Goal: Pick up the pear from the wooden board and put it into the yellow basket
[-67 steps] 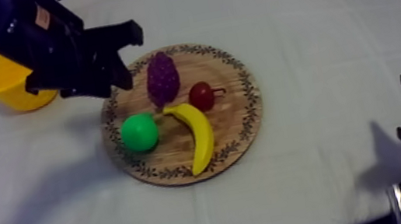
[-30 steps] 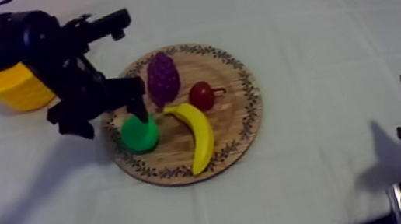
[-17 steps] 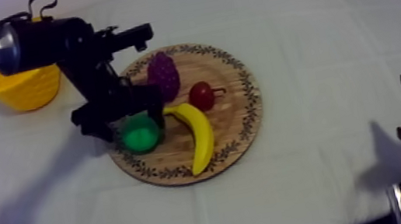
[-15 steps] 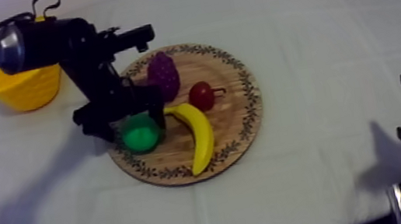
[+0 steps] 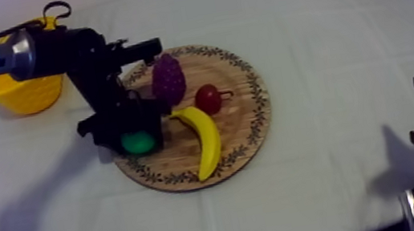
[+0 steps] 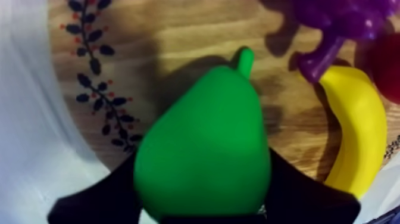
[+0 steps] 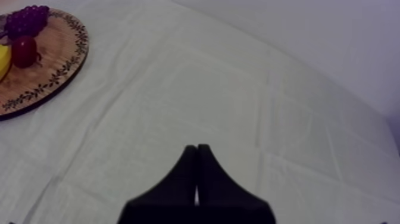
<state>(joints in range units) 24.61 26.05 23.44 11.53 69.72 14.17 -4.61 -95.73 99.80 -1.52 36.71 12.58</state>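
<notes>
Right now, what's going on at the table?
My left gripper is down on the wooden board with its fingers closing round the pear, which sits on the board, not yet lifted. The bunch of grapes, small red fruit and banana lie beside it. The yellow basket waits at the table's far left. My right gripper is shut on nothing, over bare cloth away from the board.

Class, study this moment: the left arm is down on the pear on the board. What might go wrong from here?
1. The left end effector is closing on the pear at its wide, smooth body, so it may slip out on lifting.
2. The banana and grapes lie close by; a tilted lift may knock them.
3. The yellow basket sits partly behind the arm; an early release could miss it.
</notes>
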